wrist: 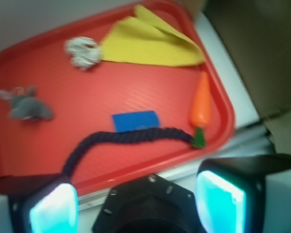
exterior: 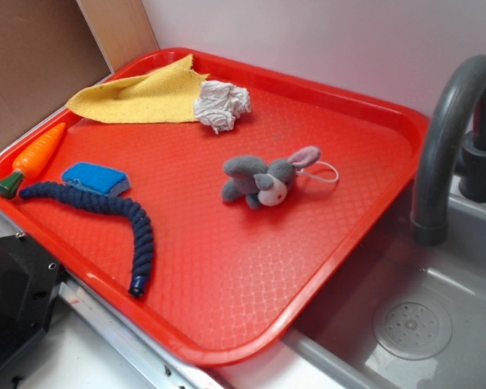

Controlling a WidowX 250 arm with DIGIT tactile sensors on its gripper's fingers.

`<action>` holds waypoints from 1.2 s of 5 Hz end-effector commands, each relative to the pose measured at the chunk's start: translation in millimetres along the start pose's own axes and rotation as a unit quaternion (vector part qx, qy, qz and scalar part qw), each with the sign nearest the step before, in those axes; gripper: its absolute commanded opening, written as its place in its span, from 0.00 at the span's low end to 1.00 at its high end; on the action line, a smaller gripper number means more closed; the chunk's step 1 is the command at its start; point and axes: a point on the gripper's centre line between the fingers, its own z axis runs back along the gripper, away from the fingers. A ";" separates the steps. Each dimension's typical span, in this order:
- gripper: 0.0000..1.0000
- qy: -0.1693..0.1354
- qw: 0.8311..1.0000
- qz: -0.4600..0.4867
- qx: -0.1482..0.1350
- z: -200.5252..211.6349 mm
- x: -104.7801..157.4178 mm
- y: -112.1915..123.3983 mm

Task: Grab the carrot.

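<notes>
**Colours on the red tray**

The tray (exterior: 251, 267) is bright red with a fine diamond texture. The carrot (exterior: 37, 154) is glossy orange with a dark green top. The rope (exterior: 113, 209) is dark navy, braided. The sponge (exterior: 95, 177) is blue, the cloth (exterior: 138, 99) yellow, the crumpled paper (exterior: 221, 105) white. The bunny (exterior: 263, 180) is grey with pink ears. The gripper's (wrist: 136, 199) pads (wrist: 220, 199) glow cyan on black fingers.

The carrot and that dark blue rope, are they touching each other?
Yes. In the wrist view the rope's end seems to meet the carrot's green top; the exterior view shows the same.
</notes>
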 end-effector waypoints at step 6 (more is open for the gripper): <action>1.00 0.067 0.993 0.083 0.046 -148.6 57.9 79.1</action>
